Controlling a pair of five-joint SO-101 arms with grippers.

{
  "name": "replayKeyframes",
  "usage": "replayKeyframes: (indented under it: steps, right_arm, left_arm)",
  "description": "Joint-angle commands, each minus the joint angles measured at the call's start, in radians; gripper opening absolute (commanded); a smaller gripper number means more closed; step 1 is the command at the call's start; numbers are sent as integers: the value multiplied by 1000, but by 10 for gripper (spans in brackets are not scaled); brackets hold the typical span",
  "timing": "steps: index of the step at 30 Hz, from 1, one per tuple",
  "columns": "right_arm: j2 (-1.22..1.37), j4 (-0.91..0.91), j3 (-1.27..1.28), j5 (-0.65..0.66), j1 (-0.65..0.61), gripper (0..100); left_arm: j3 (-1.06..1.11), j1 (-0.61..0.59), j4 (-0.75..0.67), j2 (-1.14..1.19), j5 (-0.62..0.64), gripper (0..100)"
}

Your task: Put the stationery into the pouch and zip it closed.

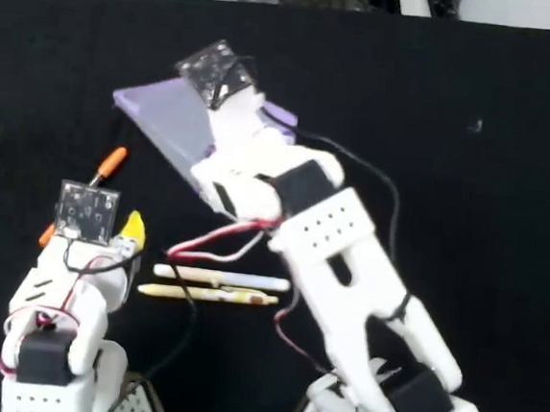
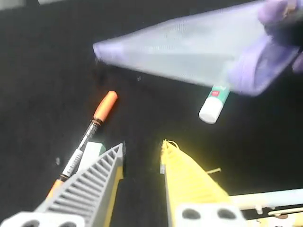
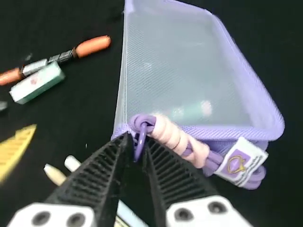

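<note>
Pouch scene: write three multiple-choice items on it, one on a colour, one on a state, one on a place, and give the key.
1. The pouch has edging that is: A green; B purple; C red.
2. The right hand is: A wide open; B shut on a pencil; C shut on the pouch's zipper pull.
3. The orange-capped pen lies: A on the table by the left hand; B inside the pouch; C in the right hand.

Key:
1 B: the right wrist view shows purple trim around the clear mesh.
2 C: its fingers pinch that pull.
3 A: it lies on the black table beside the open left hand.
</note>
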Motion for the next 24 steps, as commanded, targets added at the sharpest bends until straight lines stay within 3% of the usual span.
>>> replayKeyframes:
  steps: [1,6,11,20,24]
  right_arm:
    - [79,-133,13,-18,26,11]
    - [159,-175,-1,-18,11,11]
    - [151,-170,-1,-18,9,11]
    - [-50,-176,113,-18,-41,11]
    - [-96,-173,133,-18,-44,11]
  left_arm:
    - [67,-10,-100,5,12,141]
    - [114,2,-157,5,12,141]
    - [131,151,-169,5,11,142]
    - [354,186,-618,6,6,220]
    - [341,188,-655,6,12,220]
